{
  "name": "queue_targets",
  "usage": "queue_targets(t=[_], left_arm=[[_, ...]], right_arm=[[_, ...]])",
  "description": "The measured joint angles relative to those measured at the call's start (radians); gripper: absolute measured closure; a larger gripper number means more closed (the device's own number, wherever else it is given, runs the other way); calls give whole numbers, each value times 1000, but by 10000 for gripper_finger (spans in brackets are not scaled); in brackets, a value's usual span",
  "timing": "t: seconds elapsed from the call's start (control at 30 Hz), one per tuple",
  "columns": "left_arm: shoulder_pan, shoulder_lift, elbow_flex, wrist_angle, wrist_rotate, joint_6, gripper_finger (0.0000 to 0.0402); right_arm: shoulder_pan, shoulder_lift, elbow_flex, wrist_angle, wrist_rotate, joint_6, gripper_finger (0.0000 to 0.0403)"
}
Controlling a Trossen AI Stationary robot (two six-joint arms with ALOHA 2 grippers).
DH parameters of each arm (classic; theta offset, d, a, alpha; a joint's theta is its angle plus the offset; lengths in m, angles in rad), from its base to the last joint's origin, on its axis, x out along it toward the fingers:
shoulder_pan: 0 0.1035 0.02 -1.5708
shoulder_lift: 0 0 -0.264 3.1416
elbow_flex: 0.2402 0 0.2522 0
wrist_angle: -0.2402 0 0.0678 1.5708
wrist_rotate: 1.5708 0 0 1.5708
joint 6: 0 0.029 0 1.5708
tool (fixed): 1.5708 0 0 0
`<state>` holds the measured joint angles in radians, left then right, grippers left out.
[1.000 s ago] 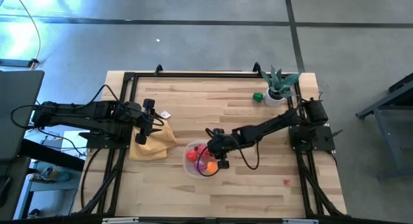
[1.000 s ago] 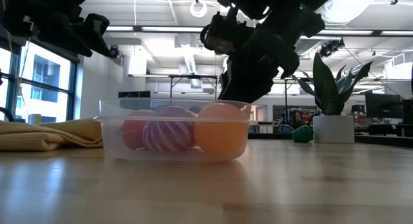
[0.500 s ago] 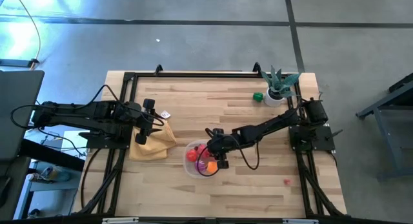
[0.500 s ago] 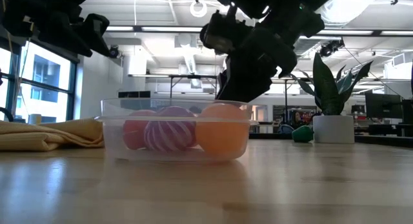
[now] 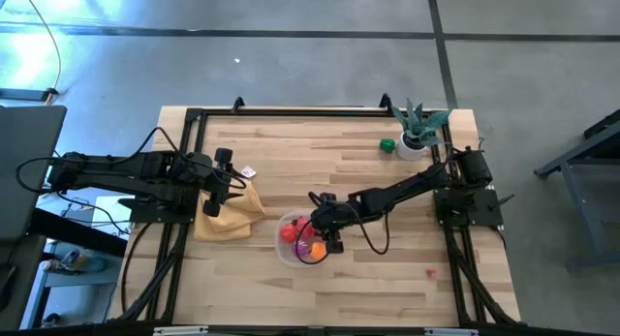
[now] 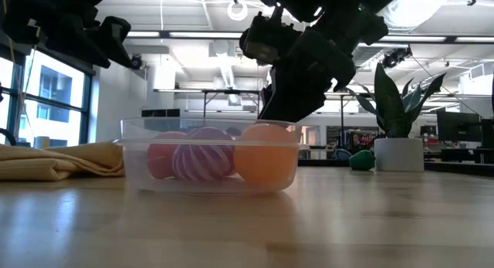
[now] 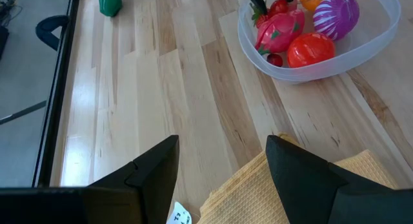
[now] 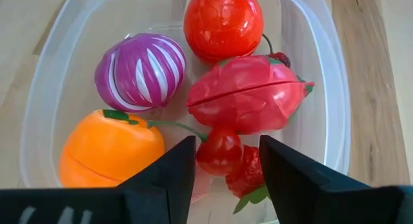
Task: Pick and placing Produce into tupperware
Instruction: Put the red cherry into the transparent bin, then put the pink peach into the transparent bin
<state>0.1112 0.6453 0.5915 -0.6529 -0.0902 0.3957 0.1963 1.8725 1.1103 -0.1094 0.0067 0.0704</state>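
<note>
Right wrist view: clear tupperware (image 8: 326, 88) mid-table holds red tomato (image 8: 223, 24), purple-white onion (image 8: 139, 71), orange (image 8: 110, 146), pink fruit (image 8: 248, 101), cherry (image 8: 219, 150). Right gripper (image 8: 222, 161) fingers spread around cherry. Left gripper (image 7: 222, 161) spread over yellow cloth (image 7: 303, 192). Wood table (image 5: 387, 278); open office behind.

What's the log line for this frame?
right gripper: open over cherry in tub | left gripper: open over cloth
</note>
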Motion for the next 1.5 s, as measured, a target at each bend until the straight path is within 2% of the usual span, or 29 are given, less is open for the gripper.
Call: queue_targets(t=[0.77,1.27,1.5], left_arm=[[0,0,0,0,0,0,181],[0,0,0,0,0,0,181],[0,0,0,0,0,0,181]], right_arm=[[1,0,182,-324,0,10,240],[4,0,285,-699,3,136,240],[54,-1,333,-924,61,216,240]])
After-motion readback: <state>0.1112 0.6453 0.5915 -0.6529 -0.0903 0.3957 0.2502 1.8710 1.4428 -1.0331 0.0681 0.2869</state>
